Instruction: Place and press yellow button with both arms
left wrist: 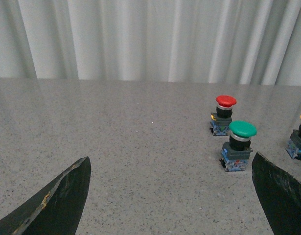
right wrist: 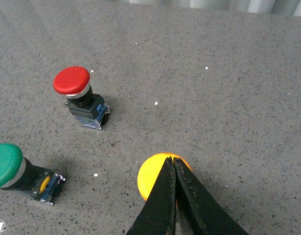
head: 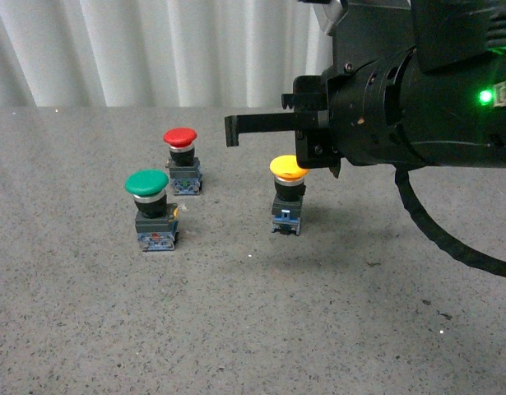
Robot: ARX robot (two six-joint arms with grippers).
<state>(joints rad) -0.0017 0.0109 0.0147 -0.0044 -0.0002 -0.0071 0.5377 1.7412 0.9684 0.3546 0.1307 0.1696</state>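
1. Right gripper (right wrist: pixel 173 164), fingers pinched together with nothing between them, points its tip over the cap of the yellow button (right wrist: pixel 149 178); contact cannot be confirmed. The red button (right wrist: pixel 72 81) and green button (right wrist: pixel 6 164) stand well clear, ahead of the tip and off to one side.
2. From the front, the right arm (head: pixel 417 107) looms just above the yellow button, which stands upright on the table (head: pixel 236 329). Placing looks done, and the press looks under way or imminent.
3. Left gripper (left wrist: pixel 171 157), fingers spread wide and empty, sits well apart from the yellow button, glimpsed beyond one finger. Its share of the press appears yet to come.
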